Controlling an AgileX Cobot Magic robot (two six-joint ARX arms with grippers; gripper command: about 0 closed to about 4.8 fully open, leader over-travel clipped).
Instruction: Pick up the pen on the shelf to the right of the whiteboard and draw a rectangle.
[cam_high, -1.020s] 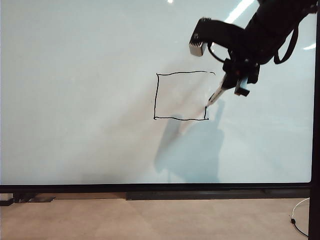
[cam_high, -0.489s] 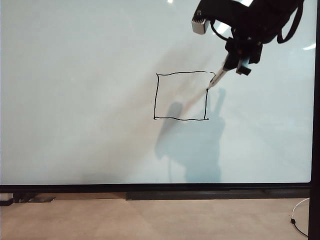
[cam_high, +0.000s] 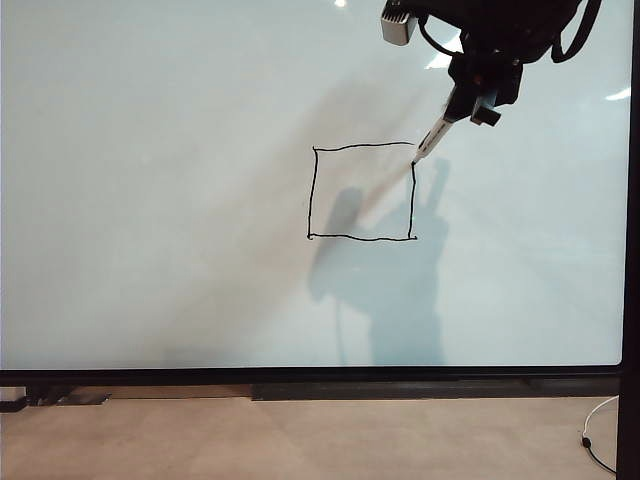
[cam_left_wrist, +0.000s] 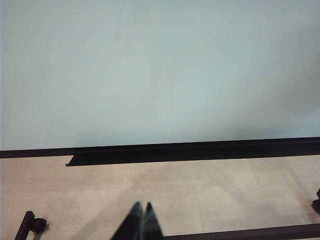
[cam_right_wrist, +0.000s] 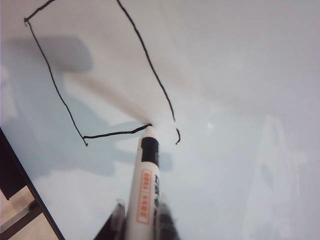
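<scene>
Pen tip held at the rectangle's upper right corner

The pen (cam_high: 436, 136) is clamped in the right gripper (cam_high: 474, 98), slanted down-left, its tip on the rectangle (cam_high: 362, 191) on the whiteboard (cam_high: 150, 200). Its orange label is seen only in the right wrist view. The left gripper (cam_left_wrist: 140, 220) (fingers pressed together) is seen over the floor.

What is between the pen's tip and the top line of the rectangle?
Just a small bare gap of whiteboard between pen and top line, shown in the right wrist view.
</scene>
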